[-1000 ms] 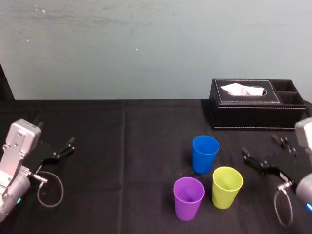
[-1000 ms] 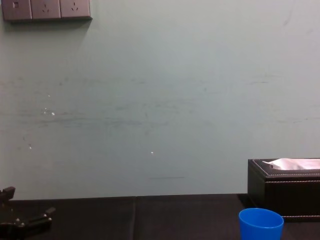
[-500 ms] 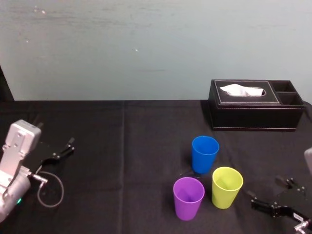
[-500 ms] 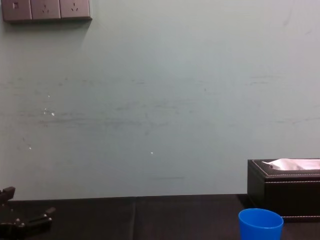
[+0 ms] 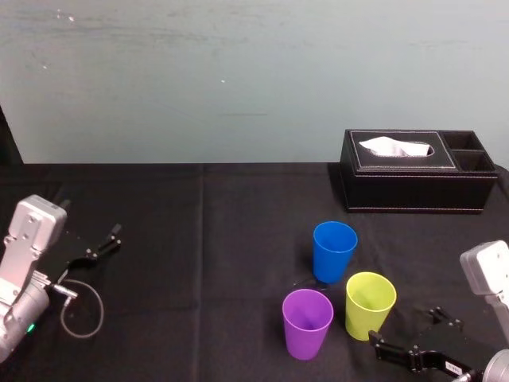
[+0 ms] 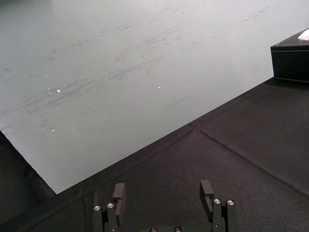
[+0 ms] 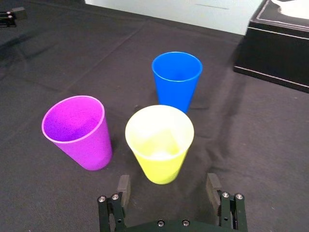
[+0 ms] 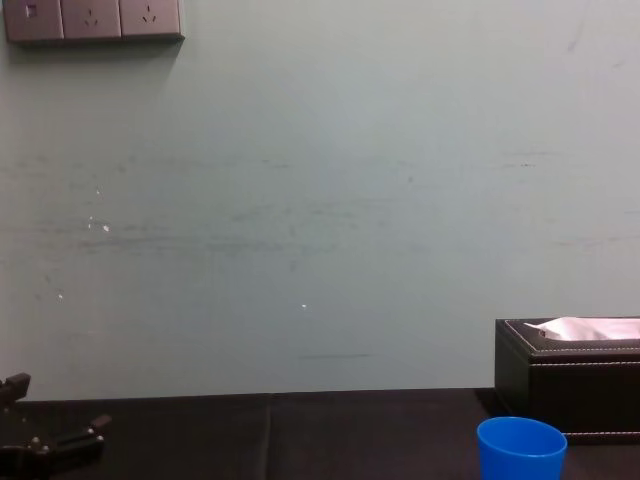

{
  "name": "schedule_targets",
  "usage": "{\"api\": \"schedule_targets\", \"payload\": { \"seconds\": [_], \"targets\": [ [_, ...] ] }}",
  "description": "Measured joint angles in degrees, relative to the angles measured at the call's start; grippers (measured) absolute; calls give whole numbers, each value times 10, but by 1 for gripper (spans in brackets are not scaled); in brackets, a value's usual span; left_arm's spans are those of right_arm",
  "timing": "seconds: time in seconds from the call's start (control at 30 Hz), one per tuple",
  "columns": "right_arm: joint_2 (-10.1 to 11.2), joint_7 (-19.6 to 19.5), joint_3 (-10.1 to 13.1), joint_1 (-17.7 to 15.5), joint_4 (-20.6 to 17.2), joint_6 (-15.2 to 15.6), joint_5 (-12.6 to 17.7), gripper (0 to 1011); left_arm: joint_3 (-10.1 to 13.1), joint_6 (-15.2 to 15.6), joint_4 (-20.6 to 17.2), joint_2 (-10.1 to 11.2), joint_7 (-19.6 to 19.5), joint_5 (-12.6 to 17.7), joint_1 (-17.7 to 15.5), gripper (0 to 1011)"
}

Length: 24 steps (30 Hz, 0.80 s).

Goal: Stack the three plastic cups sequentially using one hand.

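On black bench (image 5: 199, 263), right of ctr, in front of black tissue box (image 5: 417, 171): three cups, all upright, mouths up, none nested. Blue cup (image 5: 334, 251) farthest back, yellow-green cup (image 5: 370, 305) nearer & to the right, purple cup (image 5: 307, 323) nearer & to the left. Close-set cluster.

Right jaws: released, spread wide, nothing btwn, low at near right of bench, just beside yellow-green cup. From right wrist view, that cup dead ahead on the centreline, not yet btwn them; purple off to one side, blue beyond. Cup axis vertical, approach roughly level, so side grip on the wall likely.

Left jaws: also released, empty, parked far left, well apart from cups. Nearer arm by far: right.

Probably next: ease fwd, clamp yellow-green w/o nudging purple.
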Motion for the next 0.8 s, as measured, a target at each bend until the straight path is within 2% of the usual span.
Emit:
{"api": "schedule_targets", "payload": {
  "seconds": [0.23,0.43,0.8],
  "targets": [
    [-20,9,-19,24,10,9,-23,1002,0,0,0,0,0,0,0,1000],
    [-35,12,-27,38,20,9,-38,1002,0,0,0,0,0,0,0,1000],
    [-74,9,-38,61,53,3,-68,1002,0,0,0,0,0,0,0,1000]
  ]
}}
